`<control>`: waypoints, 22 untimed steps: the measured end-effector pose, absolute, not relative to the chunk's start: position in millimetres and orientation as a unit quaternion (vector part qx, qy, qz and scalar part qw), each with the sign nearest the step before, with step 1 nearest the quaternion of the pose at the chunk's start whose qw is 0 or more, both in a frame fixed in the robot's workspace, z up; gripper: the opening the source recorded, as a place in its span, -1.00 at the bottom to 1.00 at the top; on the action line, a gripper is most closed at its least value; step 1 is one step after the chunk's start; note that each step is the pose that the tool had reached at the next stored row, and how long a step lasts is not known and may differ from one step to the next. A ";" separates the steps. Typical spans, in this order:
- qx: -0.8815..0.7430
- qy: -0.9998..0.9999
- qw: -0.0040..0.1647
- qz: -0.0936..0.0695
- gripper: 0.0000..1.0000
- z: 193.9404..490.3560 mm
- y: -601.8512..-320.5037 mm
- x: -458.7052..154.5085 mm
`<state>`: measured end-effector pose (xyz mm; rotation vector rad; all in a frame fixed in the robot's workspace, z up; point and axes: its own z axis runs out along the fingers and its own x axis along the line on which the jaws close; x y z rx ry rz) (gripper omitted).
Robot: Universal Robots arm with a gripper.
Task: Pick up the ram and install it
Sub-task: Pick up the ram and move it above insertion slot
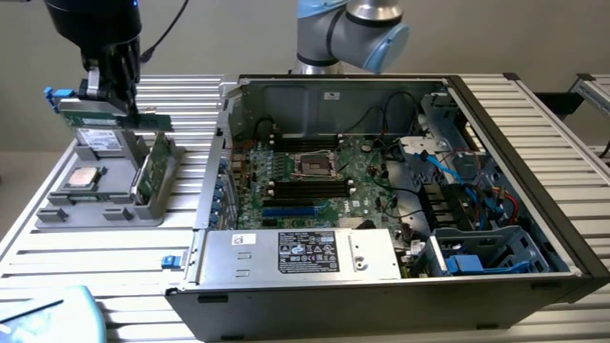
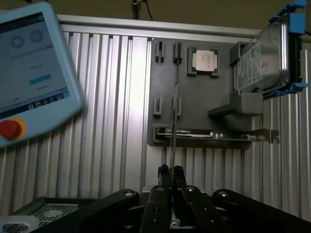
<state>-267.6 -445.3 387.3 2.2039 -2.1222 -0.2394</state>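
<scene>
The jaws of the gripper (image 1: 118,103) are clenched on the ram (image 1: 110,118). The ram hangs above the grey holder (image 1: 91,211), near the table's (image 1: 191,100) edge on the exterior view's left and well apart from the open computer case (image 1: 572,236). You appear to be in the lift. Raise the stick straight and level, so its lower edge clears the holder's posts and the card (image 1: 153,168) standing just beside it. Confirm the grip sits near mid-length, because an off-centre hold may let it tilt.

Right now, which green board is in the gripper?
The ram, the narrow stick raised above the grey holder in the shut gripper; the other green board stands in the holder.
</scene>
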 end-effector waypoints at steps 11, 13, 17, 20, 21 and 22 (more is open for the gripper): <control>0.718 -0.691 0.036 -0.079 -0.73 396.4 -449.1 -227.5; 0.718 -0.691 0.035 -0.080 -0.73 401.9 -450.9 -218.5; 0.718 -0.691 0.034 -0.081 -0.73 411.6 -453.8 -200.3; 0.718 -0.690 0.033 -0.083 -0.73 419.0 -454.6 -187.6; 0.718 -0.690 0.032 -0.083 -0.73 421.2 -454.9 -183.6; 0.718 -0.690 0.032 -0.083 -0.73 423.4 -455.2 -179.3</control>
